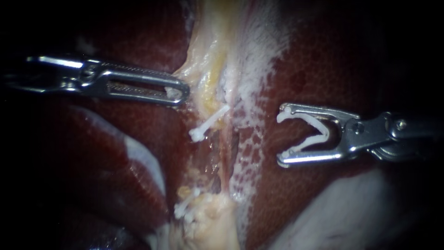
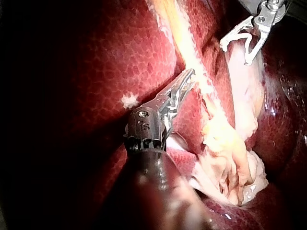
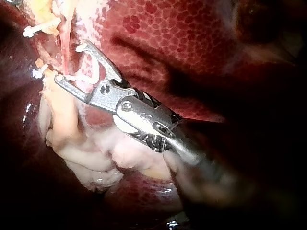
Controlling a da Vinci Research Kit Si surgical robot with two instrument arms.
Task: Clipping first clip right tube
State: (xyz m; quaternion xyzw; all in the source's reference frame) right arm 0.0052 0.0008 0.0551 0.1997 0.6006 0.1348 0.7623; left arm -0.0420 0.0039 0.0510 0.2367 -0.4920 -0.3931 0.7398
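Loaded clip short of tube.
Right instrument [image 1: 283, 135] claw clamped on open white clip [image 1: 325, 133], apart from thin pinkish tube [image 1: 225, 162]; left instrument [image 1: 181, 92] claw pinches pale tissue [image 1: 208, 60].

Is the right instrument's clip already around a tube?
No, the open white clip in the right instrument hangs over liver, touching no tube.

Two instruments are counted: one left instrument [image 1: 182, 91] and one right instrument [image 1: 282, 136]. There are four white clips: one loaded clip [image 1: 323, 132] held between the right instrument's jaws, one middle clip [image 1: 209, 122] and two lower clips [image 1: 182, 208] on the tissue.
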